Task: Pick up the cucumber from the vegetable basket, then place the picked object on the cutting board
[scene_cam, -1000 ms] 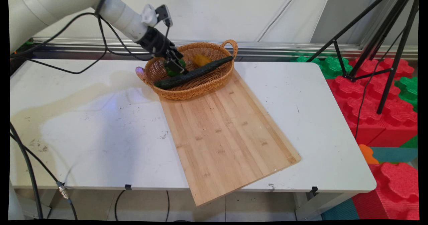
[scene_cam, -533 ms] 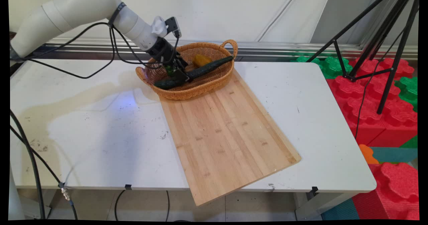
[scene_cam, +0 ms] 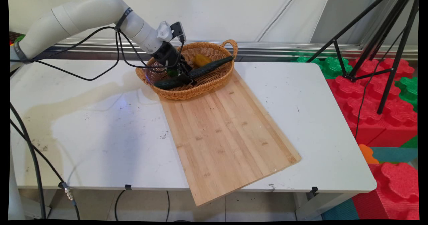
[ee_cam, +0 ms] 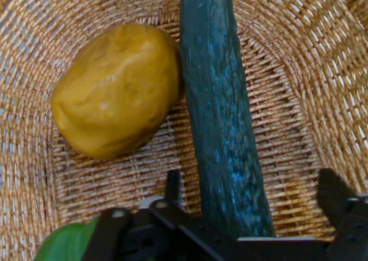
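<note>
Here, down inside the wicker basket (scene_cam: 200,84) at the upper centre of the main view: the black gripper (scene_cam: 185,78), reached in from the upper left and set over the dark green cucumber (scene_cam: 204,69). Spread wide, as seen from the hand view, with one finger (ee_cam: 172,186) left of the cucumber (ee_cam: 224,129) and the other at the lower right corner, the cucumber passing between them; no contact to be made out, since the linkage along the bottom edge covers the cucumber's near end. Hidden in the main view behind the wrist and fingers: the middle stretch of the cucumber, so only its two ends visible, one resting up on the basket's right rim near the handle, the other low toward the left. Barely a green sliver visible there of a third item (scene_cam: 172,72), tucked behind the gripper; likewise cut off at the lower left corner of the hand view (ee_cam: 63,244), too little shown to name. Clear only from the hand view: a yellow-brown lumpy potato-like thing (ee_cam: 118,88) touching the cucumber's left side on the woven floor (ee_cam: 322,100). From the main view, just its top (scene_cam: 200,60) peeking above the cucumber. Shown only in the main view: the basket's near edge sitting on the far end of a bamboo cutting board (scene_cam: 227,134), laid aslant on the white table (scene_cam: 83,134) and overhanging the table's near edge.
</note>
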Tool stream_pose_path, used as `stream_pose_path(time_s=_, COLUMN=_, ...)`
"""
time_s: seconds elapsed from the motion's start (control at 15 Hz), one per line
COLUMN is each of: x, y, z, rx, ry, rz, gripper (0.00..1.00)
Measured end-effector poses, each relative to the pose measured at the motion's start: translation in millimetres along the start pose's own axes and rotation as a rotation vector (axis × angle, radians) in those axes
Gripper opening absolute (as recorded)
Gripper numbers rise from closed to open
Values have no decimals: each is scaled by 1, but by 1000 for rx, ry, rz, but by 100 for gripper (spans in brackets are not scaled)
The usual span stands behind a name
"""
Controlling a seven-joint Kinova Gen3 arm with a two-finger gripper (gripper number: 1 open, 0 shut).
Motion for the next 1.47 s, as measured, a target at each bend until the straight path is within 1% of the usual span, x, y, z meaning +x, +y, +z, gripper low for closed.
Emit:
stream_pose_path(time_s=0.4, x=1, y=-1, z=3, rx=7, ry=7, rz=-4, gripper=0)
stream_pose_path(time_s=0.8, x=-1, y=-2, z=0, rx=15, ry=13, rz=-18, gripper=0)
stream_pose_path(time_s=1.13, x=-1, y=-1, z=-13, rx=4, ry=32, rz=-19, gripper=0)
stream_pose_path(time_s=1.33, x=0, y=2, z=-31, rx=-8, ry=55, rz=-16, gripper=0)
stream_pose_path(time_s=1.47, x=2, y=3, z=-43, rx=-10, ry=73, rz=-18, gripper=0)
